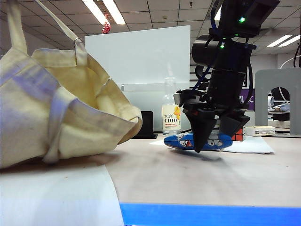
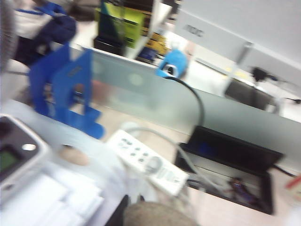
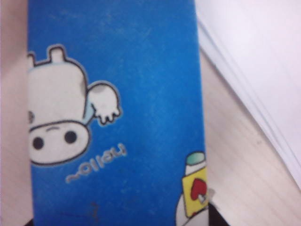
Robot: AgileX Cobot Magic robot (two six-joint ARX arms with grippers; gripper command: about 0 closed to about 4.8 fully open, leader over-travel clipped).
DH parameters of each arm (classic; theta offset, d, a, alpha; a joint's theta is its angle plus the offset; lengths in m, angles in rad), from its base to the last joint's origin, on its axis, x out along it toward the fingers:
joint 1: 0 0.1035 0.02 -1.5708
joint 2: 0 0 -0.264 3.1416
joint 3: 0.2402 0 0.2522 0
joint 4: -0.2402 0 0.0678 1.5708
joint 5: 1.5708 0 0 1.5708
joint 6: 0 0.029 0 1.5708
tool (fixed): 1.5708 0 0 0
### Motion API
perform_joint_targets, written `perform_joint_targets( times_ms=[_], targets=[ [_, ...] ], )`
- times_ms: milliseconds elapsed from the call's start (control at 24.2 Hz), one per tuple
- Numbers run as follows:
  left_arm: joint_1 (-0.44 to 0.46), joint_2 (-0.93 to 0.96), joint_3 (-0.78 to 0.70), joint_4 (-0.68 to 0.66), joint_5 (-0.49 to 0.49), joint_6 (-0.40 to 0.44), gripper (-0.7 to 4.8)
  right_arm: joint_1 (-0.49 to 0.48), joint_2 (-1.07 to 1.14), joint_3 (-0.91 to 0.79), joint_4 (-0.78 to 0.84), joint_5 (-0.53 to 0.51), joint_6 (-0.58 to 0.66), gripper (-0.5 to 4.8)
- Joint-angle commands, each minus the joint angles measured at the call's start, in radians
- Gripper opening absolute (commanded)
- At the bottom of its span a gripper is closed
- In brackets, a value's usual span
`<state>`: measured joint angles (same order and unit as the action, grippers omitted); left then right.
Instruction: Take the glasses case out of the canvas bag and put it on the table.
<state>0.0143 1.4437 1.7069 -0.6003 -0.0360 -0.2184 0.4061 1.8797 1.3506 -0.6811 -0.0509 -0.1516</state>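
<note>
Fluorescent ceiling lights and a white board are seen behind a pale tabletop [image 1: 155,174] with a blue front edge. On the left of the exterior view the canvas bag [image 1: 61,108] is slumped on the tabletop, with its mouth turned to the right and a strap raised up. The left pincer is not shown in any view; its wrist view is blurred and gives, among other things, a white power strip [image 2: 148,162] and a blue stand [image 2: 66,89], and the jaws are recorded as closed. Near the middle a clear bottle [image 1: 170,115] is standing. On the right the glasses case [image 1: 181,141] is lying on the tabletop, well apart from the bag, and the right pincer [image 1: 217,136] is placed over it with the jaws spread around the case. Behind it a Rubik's cube [image 1: 240,134] is partly hidden. In the right wrist view the case [image 3: 141,94] is seen close beside white paper [image 3: 263,66].
</note>
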Motion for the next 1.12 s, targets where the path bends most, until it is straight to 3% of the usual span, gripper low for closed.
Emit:
perform_joint_targets(
  times_ms=[41,207,248,372,496,538,579,620,662,703,744,827,910,1034,1116],
  targets=[
    [0.001,-0.012,0.005,0.062,0.173,-0.055,-0.03,0.001,-0.029,0.01,0.055,0.019,0.049,4.79],
    [0.0,-0.011,0.005,0.196,0.396,-0.109,0.02,0.001,-0.07,0.013,0.107,0.034,0.048,4.79],
    [-0.005,-0.011,0.005,0.25,0.452,-0.126,0.33,0.001,-0.083,0.014,0.117,0.034,0.051,4.79],
    [-0.04,-0.011,0.005,0.414,0.582,-0.164,2.0,0.002,-0.142,0.013,0.138,0.03,0.087,4.79],
    [-0.071,-0.01,0.005,0.577,0.692,-0.22,4.36,0.003,-0.23,0.013,0.159,0.03,0.098,4.79],
    [-0.089,-0.01,0.005,0.614,0.711,-0.235,4.79,0.003,-0.259,0.013,0.163,0.031,0.099,4.71],
    [-0.105,-0.01,0.005,0.629,0.712,-0.243,4.79,0.003,-0.289,0.012,0.166,0.031,0.098,4.07],
    [-0.126,-0.01,0.005,0.634,0.713,-0.26,4.79,0.003,-0.329,0.012,0.169,0.035,0.095,2.8],
    [-0.142,-0.01,0.005,0.632,0.724,-0.277,4.79,0.003,-0.363,0.011,0.171,0.04,0.095,1.87],
    [-0.156,-0.01,0.005,0.632,0.755,-0.288,4.79,0.003,-0.399,0.01,0.171,0.055,0.096,1.29],
    [-0.174,-0.01,0.005,0.633,0.807,-0.294,4.79,0.003,-0.441,0.01,0.173,0.078,0.106,1.01],
    [-0.223,-0.01,0.005,0.636,0.877,-0.294,4.79,0.003,-0.514,0.007,0.182,0.099,0.131,0.92],
    [-0.286,-0.012,0.005,0.625,0.893,-0.264,4.79,0.003,-0.594,0.0,0.192,0.113,0.152,0.79],
    [-0.334,-0.009,0.004,0.499,0.839,-0.084,4.79,0.003,-0.72,-0.042,0.236,0.124,0.153,0.71],
    [-0.349,0.019,0.004,0.263,0.745,0.046,4.79,0.003,-0.832,-0.105,0.269,0.12,0.152,0.71]
  ],
)
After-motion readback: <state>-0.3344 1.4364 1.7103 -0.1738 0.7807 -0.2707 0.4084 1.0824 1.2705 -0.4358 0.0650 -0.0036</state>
